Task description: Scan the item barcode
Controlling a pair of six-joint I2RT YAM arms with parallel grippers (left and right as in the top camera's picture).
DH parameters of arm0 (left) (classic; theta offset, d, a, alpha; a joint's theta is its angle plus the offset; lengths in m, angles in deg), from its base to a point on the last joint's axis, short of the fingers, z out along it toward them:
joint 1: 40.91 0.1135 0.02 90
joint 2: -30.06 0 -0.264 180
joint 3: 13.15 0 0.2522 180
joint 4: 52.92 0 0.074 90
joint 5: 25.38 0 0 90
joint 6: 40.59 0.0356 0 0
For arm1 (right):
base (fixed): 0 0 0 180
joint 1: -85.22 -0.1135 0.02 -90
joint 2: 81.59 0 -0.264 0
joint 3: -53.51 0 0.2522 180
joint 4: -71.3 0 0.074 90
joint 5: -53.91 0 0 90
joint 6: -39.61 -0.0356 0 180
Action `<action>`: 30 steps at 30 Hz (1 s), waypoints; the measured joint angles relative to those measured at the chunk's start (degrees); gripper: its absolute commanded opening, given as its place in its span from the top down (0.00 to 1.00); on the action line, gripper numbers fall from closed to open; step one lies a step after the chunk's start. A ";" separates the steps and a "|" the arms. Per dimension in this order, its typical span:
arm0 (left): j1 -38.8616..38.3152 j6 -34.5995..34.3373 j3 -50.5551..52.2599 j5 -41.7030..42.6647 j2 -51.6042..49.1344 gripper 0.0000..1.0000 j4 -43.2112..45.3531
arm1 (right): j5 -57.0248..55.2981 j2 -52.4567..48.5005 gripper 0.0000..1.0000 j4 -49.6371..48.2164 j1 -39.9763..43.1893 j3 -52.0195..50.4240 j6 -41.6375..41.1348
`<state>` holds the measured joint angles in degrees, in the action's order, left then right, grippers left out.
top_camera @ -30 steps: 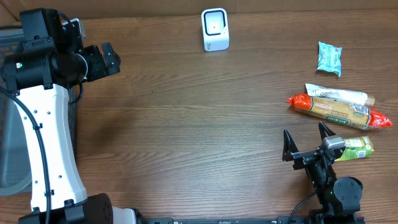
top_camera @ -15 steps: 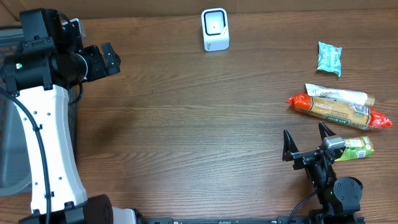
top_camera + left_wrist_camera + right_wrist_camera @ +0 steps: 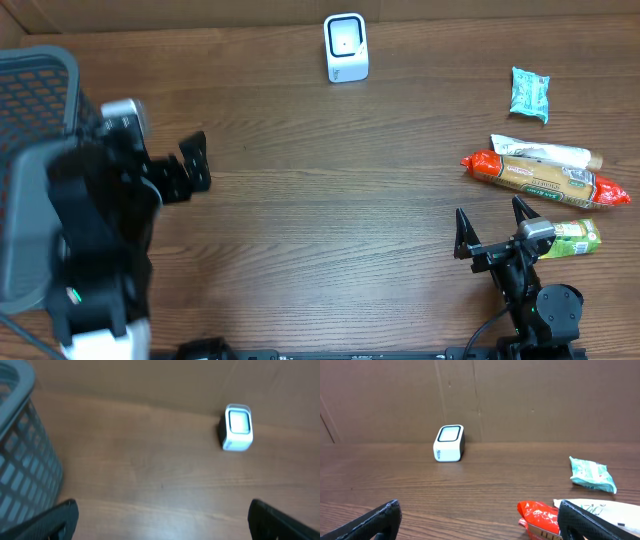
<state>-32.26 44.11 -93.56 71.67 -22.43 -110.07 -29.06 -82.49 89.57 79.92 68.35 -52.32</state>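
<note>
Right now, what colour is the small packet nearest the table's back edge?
The packet is pale teal-green; it shows best in the right wrist view.

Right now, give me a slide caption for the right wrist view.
Open right gripper faces the white scanner across the table; teal packet and red pack at right.

Left gripper (image 3: pixel 193 163) hangs out on the left side, fingers spread wide, holding nothing. Right gripper (image 3: pixel 489 228) sits low at near right, fingers wide apart too, empty.
</note>
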 measured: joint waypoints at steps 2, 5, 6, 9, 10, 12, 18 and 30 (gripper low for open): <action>0.00 1.75 9.33 0.00 6.36 0.00 8.35 | 0.02 0.00 0.00 -0.02 0.00 0.00 0.02; 0.00 4.28 21.59 0.00 14.53 0.00 19.28 | 0.00 -0.04 0.00 0.00 0.00 0.00 0.00; 0.00 5.22 25.40 0.00 17.03 0.00 23.12 | 0.00 -0.04 0.00 0.02 0.00 0.00 0.00; 0.00 7.69 35.80 0.00 23.78 0.00 34.49 | 0.02 -0.04 0.00 0.04 0.00 0.00 0.00; 0.00 8.57 39.01 0.00 25.97 0.01 37.24 | -0.02 -0.07 0.00 0.00 0.00 0.00 0.00; 0.00 10.03 45.22 0.02 29.99 0.00 44.00 | -0.02 -0.09 0.00 -0.02 0.00 0.00 0.02; 0.00 11.80 57.94 0.00 40.68 0.00 51.65 | 0.00 -0.11 0.00 0.02 0.00 0.00 0.00; 0.46 13.25 65.59 -0.02 51.54 0.00 52.39 | 0.00 -0.11 0.00 0.02 0.00 0.00 0.00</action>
<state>-31.80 57.36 -27.97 71.65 29.11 -57.68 -29.06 -82.60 89.60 79.92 68.35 -52.32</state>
